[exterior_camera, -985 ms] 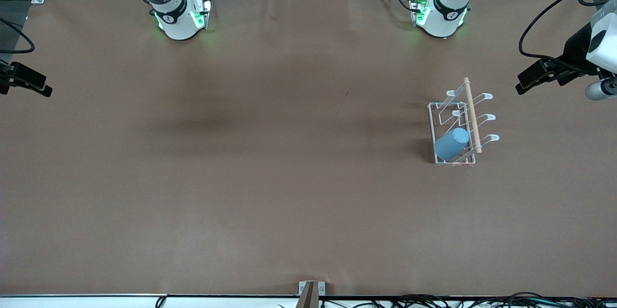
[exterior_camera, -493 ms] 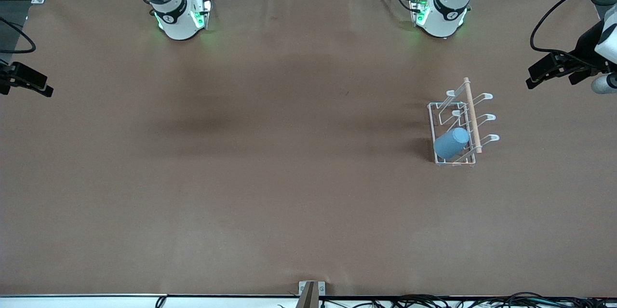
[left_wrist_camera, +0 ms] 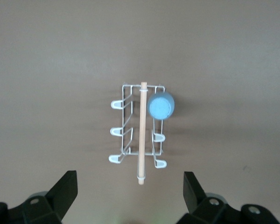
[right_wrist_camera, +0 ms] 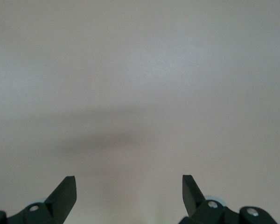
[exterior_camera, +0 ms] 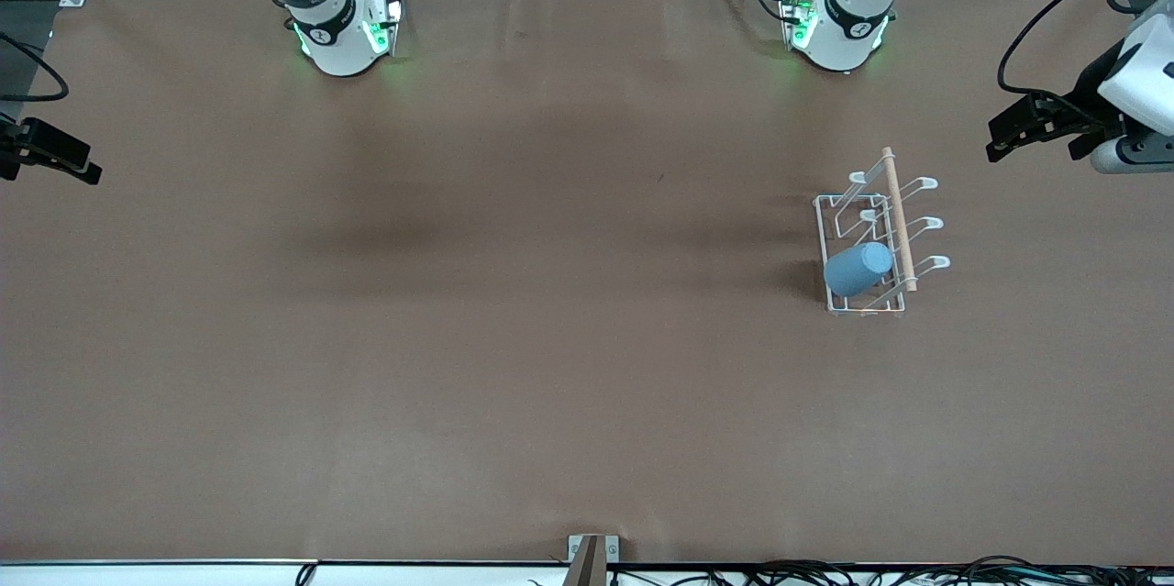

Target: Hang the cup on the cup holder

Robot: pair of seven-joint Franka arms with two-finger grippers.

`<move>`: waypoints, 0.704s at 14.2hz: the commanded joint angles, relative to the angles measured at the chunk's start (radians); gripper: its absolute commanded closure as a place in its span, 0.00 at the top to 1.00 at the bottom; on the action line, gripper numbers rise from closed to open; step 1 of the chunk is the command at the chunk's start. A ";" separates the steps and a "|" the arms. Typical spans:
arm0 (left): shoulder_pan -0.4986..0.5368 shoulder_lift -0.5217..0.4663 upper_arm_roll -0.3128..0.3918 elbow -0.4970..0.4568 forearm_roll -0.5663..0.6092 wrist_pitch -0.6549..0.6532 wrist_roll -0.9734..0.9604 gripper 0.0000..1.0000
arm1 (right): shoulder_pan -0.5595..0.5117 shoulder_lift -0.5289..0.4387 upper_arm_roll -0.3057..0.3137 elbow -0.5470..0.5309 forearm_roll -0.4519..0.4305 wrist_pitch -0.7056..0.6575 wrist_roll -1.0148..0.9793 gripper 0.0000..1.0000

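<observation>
Front view shows the cup (exterior_camera: 858, 269) already sitting upturned on one prong of the cup holder (exterior_camera: 848, 201), the prong nearest that camera on the side toward the right arm's end of the bench (exterior_camera: 514, 338). The holder stands toward the left arm's end, its wooden rod (exterior_camera: 899, 219) running along the top, and its other five prongs are bare.

The left pincer (exterior_camera: 1032, 129) hangs high near the bench's edge at the left arm's end, well apart from the holder. In the left wrist view its fingers (left_wrist_camera: 65, 191) are spread wide with nothing between them, and the holder (left_wrist_camera: 126, 135) with the blue cup (left_wrist_camera: 160, 105) lies well below. The right pincer (right_wrist_camera: 129, 186) waits over bare bench, fingers likewise spread and empty; in the front view it sits at the bench's edge at the right arm's end (exterior_camera: 50, 155).

Judging from how things lie, the hanging itself looks done: the cup rests on its prong with no pincer touching it, so the step in hand is most likely the retreat of the left arm. The next move calls for little, only keeping both arms well clear of the rack so nothing knocks the cup off. If the cup sits loosely or tilted, a check of its seating would be worthwhile.
</observation>
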 commanded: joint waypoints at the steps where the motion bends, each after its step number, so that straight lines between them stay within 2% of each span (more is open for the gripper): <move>1: 0.002 -0.057 -0.004 -0.061 0.018 0.033 0.046 1.00 | 0.007 -0.028 -0.002 -0.025 0.001 0.000 0.006 1.00; 5: -0.005 -0.003 -0.002 0.025 0.021 -0.044 0.053 1.00 | 0.006 -0.026 -0.004 -0.027 0.001 -0.001 0.006 1.00; 10: -0.008 0.000 -0.021 0.038 0.085 -0.052 0.043 1.00 | 0.006 -0.026 -0.004 -0.027 0.001 0.000 0.004 1.00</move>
